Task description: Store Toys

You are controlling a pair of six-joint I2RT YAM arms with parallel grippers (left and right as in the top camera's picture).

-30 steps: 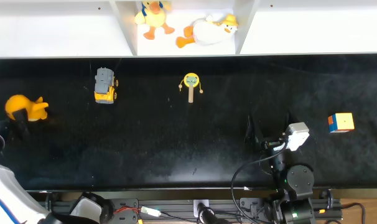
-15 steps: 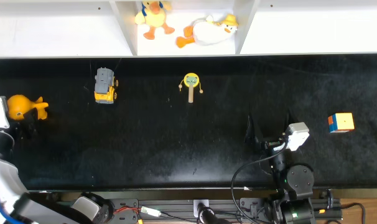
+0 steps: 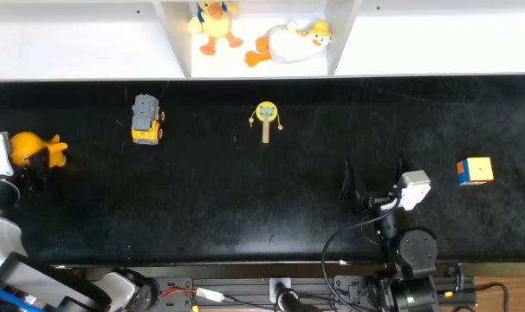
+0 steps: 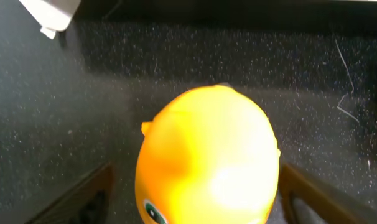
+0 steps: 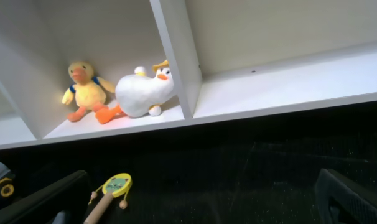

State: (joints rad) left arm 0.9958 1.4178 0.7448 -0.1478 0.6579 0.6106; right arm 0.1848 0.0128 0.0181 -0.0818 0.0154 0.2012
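Note:
An orange rounded toy (image 3: 33,149) lies at the far left of the black table. My left gripper (image 3: 29,165) is open around it; in the left wrist view the orange toy (image 4: 207,149) sits between the two fingers (image 4: 83,199), and I cannot tell if they touch it. My right gripper (image 3: 373,179) is open and holds nothing, high over the mat right of centre. A grey and yellow toy truck (image 3: 145,118), a yellow rattle (image 3: 266,117) and a colourful cube (image 3: 475,170) lie on the table.
A white shelf (image 3: 89,43) runs along the back edge. Its middle compartment holds a yellow plush duck (image 3: 214,22) and a white plush duck (image 3: 290,42), with partition walls on both sides. Cables hang along the front edge.
My left gripper has come in from the left edge and moved up to the orange toy, which now sits between its fingers. The right arm has not moved.

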